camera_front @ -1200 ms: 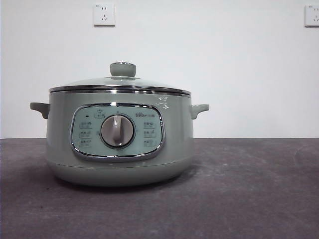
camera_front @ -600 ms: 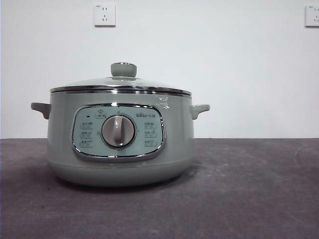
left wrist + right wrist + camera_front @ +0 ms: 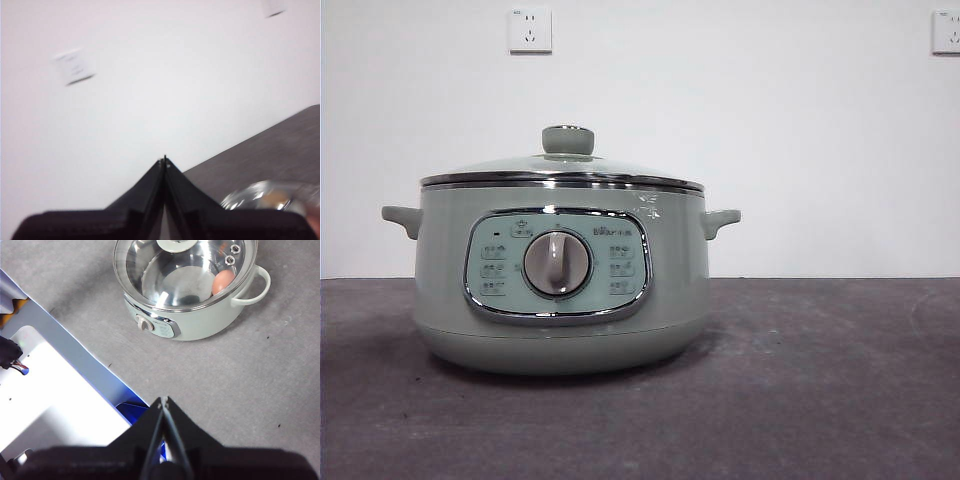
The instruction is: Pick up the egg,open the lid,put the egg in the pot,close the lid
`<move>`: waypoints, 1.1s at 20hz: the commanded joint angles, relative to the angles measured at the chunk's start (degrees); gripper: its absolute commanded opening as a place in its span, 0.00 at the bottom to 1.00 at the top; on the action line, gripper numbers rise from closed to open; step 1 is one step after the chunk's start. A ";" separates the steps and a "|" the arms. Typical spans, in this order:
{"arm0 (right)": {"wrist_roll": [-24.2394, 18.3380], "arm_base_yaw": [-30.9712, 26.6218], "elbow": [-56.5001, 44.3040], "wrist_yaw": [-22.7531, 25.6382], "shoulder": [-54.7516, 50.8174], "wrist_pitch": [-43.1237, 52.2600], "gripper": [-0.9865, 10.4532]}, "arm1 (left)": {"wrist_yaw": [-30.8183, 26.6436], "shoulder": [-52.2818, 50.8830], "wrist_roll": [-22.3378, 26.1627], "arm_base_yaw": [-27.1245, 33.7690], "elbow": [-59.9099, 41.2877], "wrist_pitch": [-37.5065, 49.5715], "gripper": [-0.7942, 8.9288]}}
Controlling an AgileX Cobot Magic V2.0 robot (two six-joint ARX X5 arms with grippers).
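Pot: a round, pale sage-green cooker standing left of centre in the front view on the dark grey table; smooth matte wall, two small side handles, a chrome-framed oval control panel with a central round dial.
Lid: seated on the pot's rim, closed; shallow glass dome with a shiny steel band and a round pale-green knob on top. In the right wrist view the lid sits at the upper centre of the frame, and two small steel-ringed vent holes show near its edge.
Pot contents: seen through the glass in the right wrist view, the egg lies inside the pot against the wall nearest the side handle; reddish-brown, smooth, oval. The inner bowl is bare shiny metal.
Left gripper: black jaws pressed together at their tips, holding nothing; it faces the white wall, with a blurred glint of the lid's rim at the lower right of that frame.
Right gripper: jaws closed tip to tip, empty, well apart from the pot, above the speckled grey table; a white and blue panel fills the lower left of that frame.
Wall: plain white, with two sockets at the upper edge of the front view.
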 commanded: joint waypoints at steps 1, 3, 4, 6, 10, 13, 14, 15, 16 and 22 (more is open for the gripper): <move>0.48 0.13 -0.13 0.11 -0.22 0.48 0.09 | -1.66 -6.95 -0.39 2.25 -12.00 2.84 0.08; 0.50 0.13 -0.13 0.09 -0.46 0.48 0.09 | -2.91 -12.15 -1.38 2.93 -19.58 2.91 0.08; 0.50 0.13 -0.13 0.09 -0.46 0.48 0.09 | -3.87 -14.08 -1.68 3.15 -22.69 2.89 0.08; 0.50 0.13 -0.13 0.09 -0.48 0.48 0.09 | -4.22 -18.21 -2.29 3.23 -28.92 2.91 0.08; 0.48 0.13 -0.13 0.09 -0.48 0.48 0.09 | -4.26 -24.52 -2.99 3.50 -37.79 2.91 0.08; 0.50 0.13 -0.13 0.09 -0.48 0.48 0.09 | -4.70 -26.47 -2.97 3.50 -41.33 2.89 0.08; 0.48 0.13 -0.13 0.09 -0.48 0.48 0.09 | -5.49 -26.47 -2.99 3.50 -41.94 2.84 0.08; 0.50 0.13 -0.13 0.09 -0.48 0.48 0.09 | -5.64 -26.47 -3.02 3.50 -42.56 2.80 0.08; 0.48 0.13 -0.13 0.09 -0.48 0.48 0.09 | -5.64 -26.47 -2.99 3.50 -43.15 2.51 0.08; 0.48 0.13 -0.13 0.09 -0.57 0.48 0.09 | -5.29 -26.47 -3.41 3.50 -44.11 -0.11 0.08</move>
